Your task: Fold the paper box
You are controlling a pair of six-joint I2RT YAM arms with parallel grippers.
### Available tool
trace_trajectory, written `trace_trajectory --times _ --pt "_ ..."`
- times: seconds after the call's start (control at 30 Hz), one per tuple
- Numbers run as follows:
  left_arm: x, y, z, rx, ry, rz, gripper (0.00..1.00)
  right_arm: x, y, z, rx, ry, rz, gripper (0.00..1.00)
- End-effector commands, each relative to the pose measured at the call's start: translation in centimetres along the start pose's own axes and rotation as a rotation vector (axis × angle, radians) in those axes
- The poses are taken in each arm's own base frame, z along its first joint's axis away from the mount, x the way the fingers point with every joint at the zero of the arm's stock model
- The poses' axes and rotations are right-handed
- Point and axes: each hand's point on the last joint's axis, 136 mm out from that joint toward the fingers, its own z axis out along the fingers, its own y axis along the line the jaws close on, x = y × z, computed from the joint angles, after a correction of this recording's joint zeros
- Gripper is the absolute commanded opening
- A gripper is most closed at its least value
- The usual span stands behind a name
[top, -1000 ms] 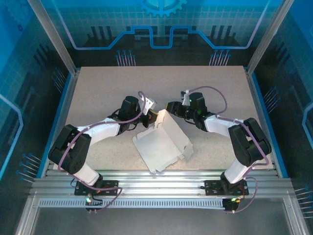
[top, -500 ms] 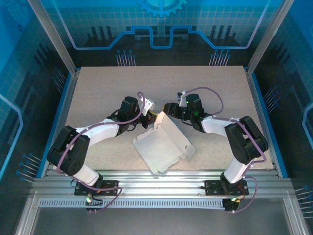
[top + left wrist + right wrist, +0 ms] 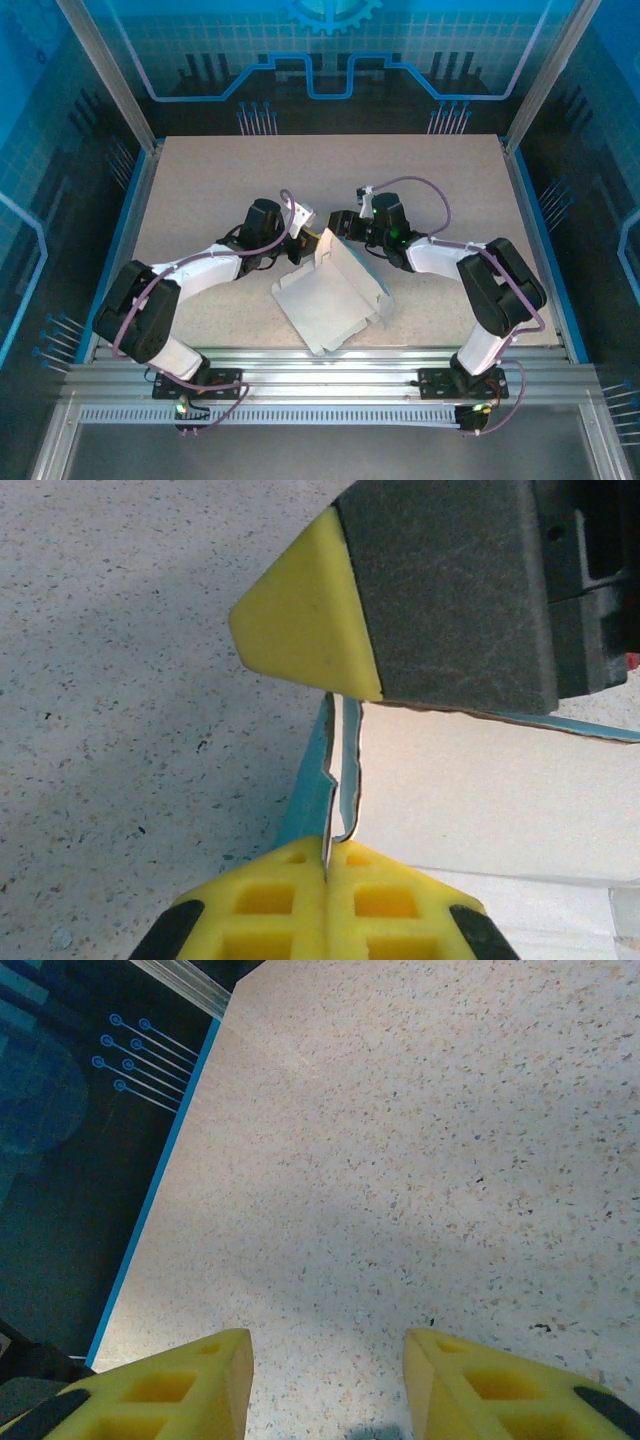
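Top external view: the paper box [image 3: 325, 300] is a thin cardboard sheet, white-grey on the side facing up. It lies half folded on the speckled beige table [image 3: 200, 180]. It sits near the middle of the table, a bit toward the near edge, between the two arms. The long wall on its far right side stands up. The left gripper [image 3: 311, 238] reaches in from the left and meets the far corner of the box. The right gripper [image 3: 338, 222] comes in from the right, just beside that same corner.

In the left wrist view, the two yellow fingers of the left gripper [image 3: 325, 865] are pressed tight together on a thin edge of the box [image 3: 480, 790]. Blue shows on the left of that edge and white on the right. A dark grey finger [image 3: 440, 590] with a yellow tip, from the other arm, is just above the edge.

In the right wrist view, the right gripper [image 3: 328, 1360] has its yellow fingers apart. Bare table [image 3: 400, 1160] shows between them, and they hold nothing.
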Motion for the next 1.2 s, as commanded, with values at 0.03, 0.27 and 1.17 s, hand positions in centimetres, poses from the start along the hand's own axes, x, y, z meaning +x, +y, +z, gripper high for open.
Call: trace_trajectory --times 0.03,0.27,1.17 --pt "1.8 0.4 -0.2 -0.034 0.064 0.005 0.05 1.5 1.4 0.1 -0.048 0.041 -0.055 0.46" --pt "2.4 1.1 -0.1 -0.066 0.087 0.006 0.06 0.9 1.2 -0.5 -0.075 0.015 -0.027 0.46" --pt "1.9 -0.4 0.0 0.018 0.092 0.000 0.05 0.9 0.1 -0.5 0.056 0.042 -0.086 0.45"
